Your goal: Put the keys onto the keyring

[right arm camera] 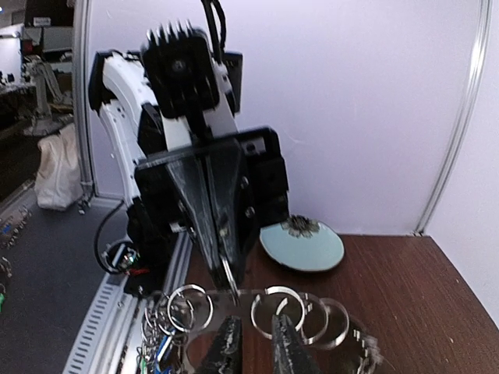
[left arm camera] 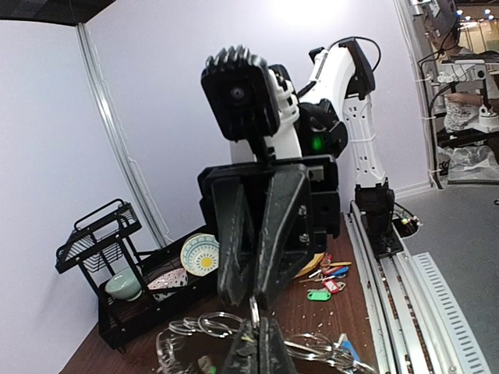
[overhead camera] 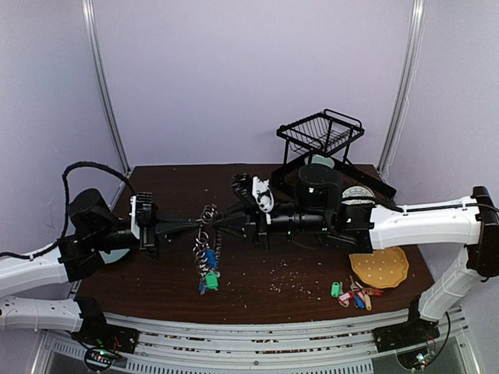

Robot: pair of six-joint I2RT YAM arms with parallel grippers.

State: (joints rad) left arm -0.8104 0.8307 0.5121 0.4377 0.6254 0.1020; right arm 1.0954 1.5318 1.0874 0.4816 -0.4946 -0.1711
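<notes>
Looking down from the top view first: the left tool (overhead camera: 193, 224) and right tool (overhead camera: 222, 222) point straight at each other, tip to tip, along the left-right line of the table (overhead camera: 156, 273). The keyring (overhead camera: 207, 234) hangs between them above the table, with green and blue tagged keys (overhead camera: 209, 274) dangling off its low end. The loose keys (overhead camera: 355, 296), which I'd guess go on next, lie flat well off to the right near the right arm's base. So the right arm is clearly the nearer of the 2 and would have to swing back toward its own side. Left wrist view: the left tool (left arm camera: 255, 347) is pressed together at the bottom edge with the ring wire pinched upright in its tips, and the right tool (left arm camera: 251, 300) sits just above with a thin gap between its 2 fingers. Right wrist view: the right tool (right arm camera: 257, 343) is spread a little, nothing gripped as far as I can tell. The keyring's (right arm camera: 274, 305) silver loops sit just past its tips, and the left tool (right arm camera: 231, 290) nips the wire from the far side.
</notes>
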